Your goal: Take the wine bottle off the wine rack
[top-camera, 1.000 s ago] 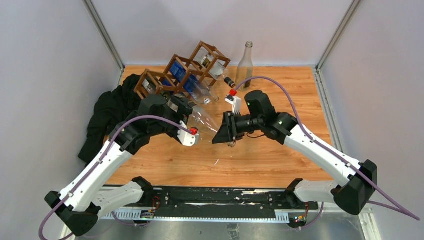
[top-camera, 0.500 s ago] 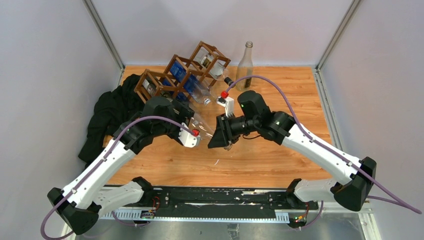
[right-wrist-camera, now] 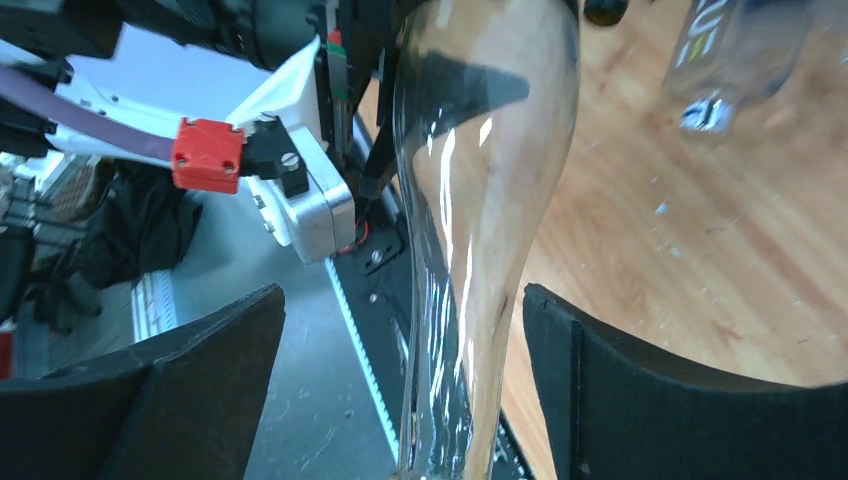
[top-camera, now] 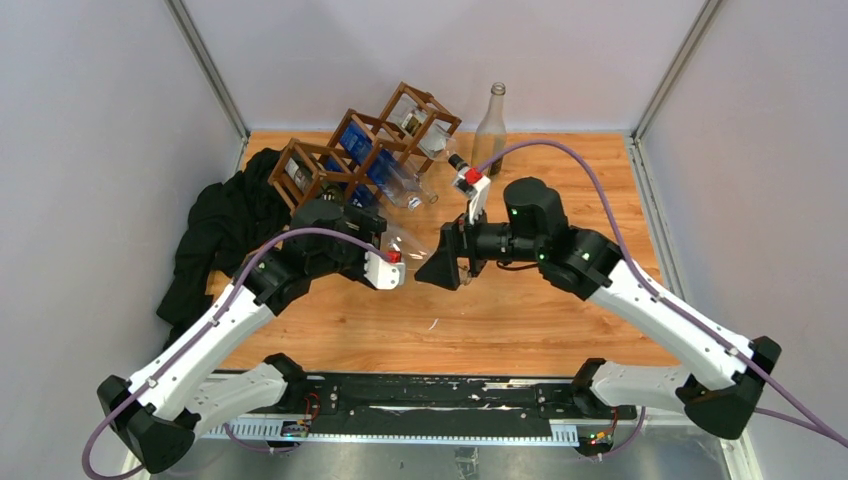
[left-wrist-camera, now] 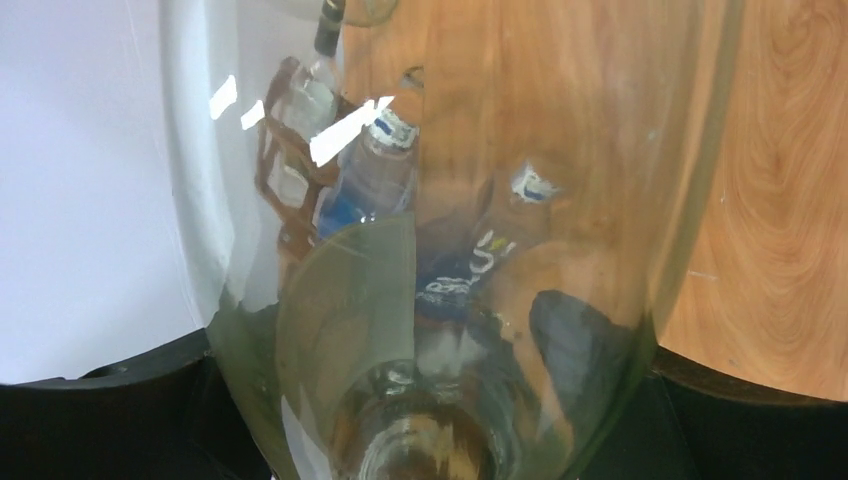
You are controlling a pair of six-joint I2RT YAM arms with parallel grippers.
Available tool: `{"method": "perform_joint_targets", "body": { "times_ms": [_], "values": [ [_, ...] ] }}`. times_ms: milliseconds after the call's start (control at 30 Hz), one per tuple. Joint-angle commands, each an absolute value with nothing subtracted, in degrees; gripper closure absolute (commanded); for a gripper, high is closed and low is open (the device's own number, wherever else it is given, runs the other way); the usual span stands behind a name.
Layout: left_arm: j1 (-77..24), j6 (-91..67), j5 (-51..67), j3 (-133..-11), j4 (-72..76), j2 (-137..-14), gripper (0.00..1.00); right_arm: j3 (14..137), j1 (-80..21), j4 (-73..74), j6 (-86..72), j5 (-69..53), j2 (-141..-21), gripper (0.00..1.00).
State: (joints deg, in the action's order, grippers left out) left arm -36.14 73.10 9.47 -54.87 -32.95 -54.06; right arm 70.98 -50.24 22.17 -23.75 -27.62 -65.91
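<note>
1. Clear glass, the wine bottle (top-camera: 412, 243) hangs over mid-table, off the wine rack (top-camera: 375, 140) and nearer than it, between the left gripper (top-camera: 392, 245) and the right gripper (top-camera: 440, 262).
2. Left fingers (left-wrist-camera: 110, 410) clamp its wide body; a blue label (left-wrist-camera: 450, 285) seen through the glass is unreadable.
3. Right fingers (right-wrist-camera: 660, 390) stand spread, clear of the slim neck.

The rack (top-camera: 370, 150) stands at the far left of the desk (top-camera: 560, 300), with racked bottles (top-camera: 385, 170) lying in its cells. An upright bottle (top-camera: 489, 120) stands just right of it, and a cloth (top-camera: 215, 235) lies to its left. Before the rack, a bottle (top-camera: 415, 250) hangs between my left gripper (top-camera: 378, 248) and my right gripper (top-camera: 452, 262), neck toward the right one.
</note>
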Motion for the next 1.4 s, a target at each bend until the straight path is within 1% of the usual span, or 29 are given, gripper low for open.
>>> {"method": "perform_joint_targets", "body": {
  "times_ms": [0, 233, 400, 567, 767, 900, 1200, 1300, 1367],
  "values": [
    [-36.30, 65.15, 10.86, -57.74, -20.08, -51.41, 1.00, 70.88, -51.06, 17.89, -21.35, -20.45, -61.21, 0.07],
    [-36.30, 53.17, 10.86, -62.16, -22.39, -52.05, 1.00, 69.20, -51.06, 15.64, -20.96, -13.86, -56.51, 0.04],
    [-36.30, 44.89, 13.37, -64.52, -23.64, -51.90, 1.00, 68.73, -51.02, 13.50, -21.13, -11.17, -54.81, 0.03],
    [-36.30, 39.24, 17.37, -65.64, -24.43, -51.49, 1.00, 69.85, -51.07, 9.27, -22.19, -11.63, -56.19, 0.02],
    [-36.30, 31.89, 19.06, -68.01, -26.59, -52.80, 1.00, 70.77, -51.12, 1.67, -23.81, -12.03, -58.76, 0.02],
    [-36.30, 28.38, 20.52, -69.21, -28.41, -53.78, 1.00, 71.67, -51.15, -4.01, -25.59, -12.98, -61.32, 0.10],
    [-36.30, 25.88, 21.44, -68.49, -29.97, -53.94, 1.00, 74.27, -51.15, -5.64, -25.70, -10.20, -65.64, 0.32],
    [-36.30, 24.78, 21.60, -68.16, -30.31, -54.02, 1.00, 75.17, -51.15, -5.30, -24.96, -9.92, -66.84, 0.41],
    [-36.30, 24.19, 21.62, -68.01, -30.17, -53.92, 1.00, 75.52, -51.15, -4.79, -24.69, -10.09, -67.37, 0.50]
  ]
}}
